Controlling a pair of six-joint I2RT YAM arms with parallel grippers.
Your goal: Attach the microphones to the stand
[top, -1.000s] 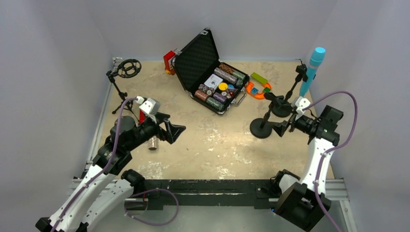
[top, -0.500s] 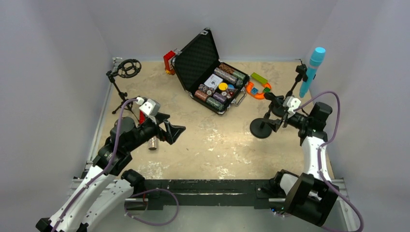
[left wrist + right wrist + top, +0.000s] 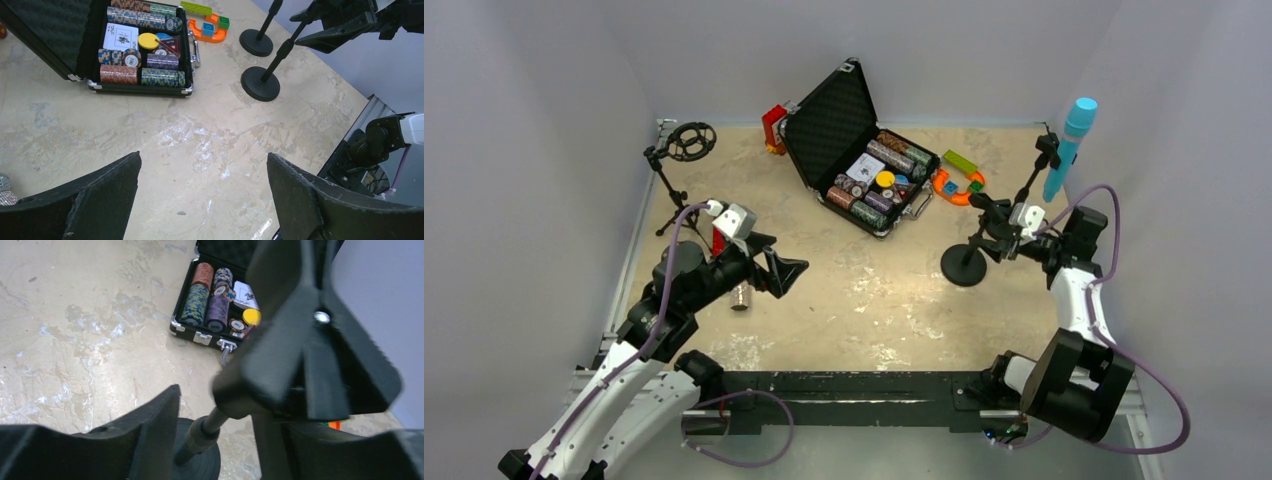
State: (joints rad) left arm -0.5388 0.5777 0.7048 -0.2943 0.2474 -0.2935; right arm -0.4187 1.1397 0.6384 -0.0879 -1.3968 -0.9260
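The left claw (image 3: 202,157) gapes wide; the right claw (image 3: 989,238) straddles the near stand (image 3: 197,440) (grip unclear).

An open case (image 3: 829,125) sits back-centre, a stand (image 3: 965,268) to its right, a tripod stand (image 3: 690,141) far left.

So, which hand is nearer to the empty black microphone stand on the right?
Right. The right hand straddles the stand near its top; the left hand hangs far away over the left side of the table.
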